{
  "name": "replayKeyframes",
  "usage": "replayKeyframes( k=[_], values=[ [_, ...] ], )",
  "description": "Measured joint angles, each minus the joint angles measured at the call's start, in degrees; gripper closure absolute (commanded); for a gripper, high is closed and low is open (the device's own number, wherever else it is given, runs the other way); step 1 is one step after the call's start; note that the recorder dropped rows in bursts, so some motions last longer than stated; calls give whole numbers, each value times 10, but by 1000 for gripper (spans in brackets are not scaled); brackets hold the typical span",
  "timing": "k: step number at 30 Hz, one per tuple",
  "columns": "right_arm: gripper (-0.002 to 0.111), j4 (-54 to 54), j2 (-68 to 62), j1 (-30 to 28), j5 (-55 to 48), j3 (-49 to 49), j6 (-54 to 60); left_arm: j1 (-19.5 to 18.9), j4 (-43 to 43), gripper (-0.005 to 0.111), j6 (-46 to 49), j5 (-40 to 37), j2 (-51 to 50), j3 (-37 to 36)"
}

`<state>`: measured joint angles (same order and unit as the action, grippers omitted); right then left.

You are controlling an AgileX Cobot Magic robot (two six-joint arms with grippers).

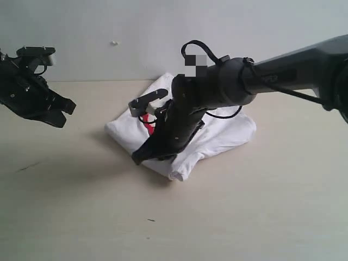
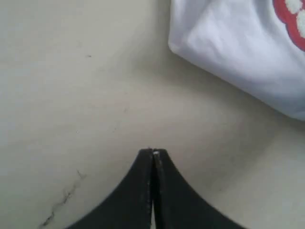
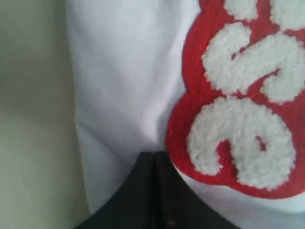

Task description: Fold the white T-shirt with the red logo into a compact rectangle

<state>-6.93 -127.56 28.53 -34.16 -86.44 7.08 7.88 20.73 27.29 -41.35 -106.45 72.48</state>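
Note:
The white T-shirt [image 1: 228, 133] lies folded into a thick bundle mid-table. A bit of its red logo [image 1: 148, 126] shows beside the right arm. My right gripper [image 1: 140, 158] reaches across the shirt. Its jaws are shut, with the tips low at the bundle's front-left edge. In the right wrist view the shut gripper [image 3: 155, 155] rests against white cloth [image 3: 124, 71] just beside the red logo [image 3: 238, 119], and no fabric shows between the jaws. My left gripper [image 1: 66, 111] hangs shut and empty to the left, above bare table [image 2: 95, 95]. A shirt corner [image 2: 238, 43] lies ahead of the left gripper [image 2: 153, 151].
The beige table [image 1: 244, 217] meets a pale wall at the back. A small dark speck [image 1: 150, 220] lies near the front, and a faint scratch [image 2: 62, 200] marks the surface under the left gripper.

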Motion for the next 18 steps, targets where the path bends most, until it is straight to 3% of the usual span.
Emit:
replayKeyframes(
  k=[8,13,16,18],
  values=[
    [108,118,107,0,-75,152,-15,0,1,107,0,2,0,0],
    [108,271,182,-19,-152,214,-132,0,29,107,21,-9,0,0],
    [108,374,224,-44,-162,217,-271,0,130,107,96,-35,0,0],
    [108,405,246,-57,-160,217,-310,0,249,99,171,-62,0,0]
  ],
)
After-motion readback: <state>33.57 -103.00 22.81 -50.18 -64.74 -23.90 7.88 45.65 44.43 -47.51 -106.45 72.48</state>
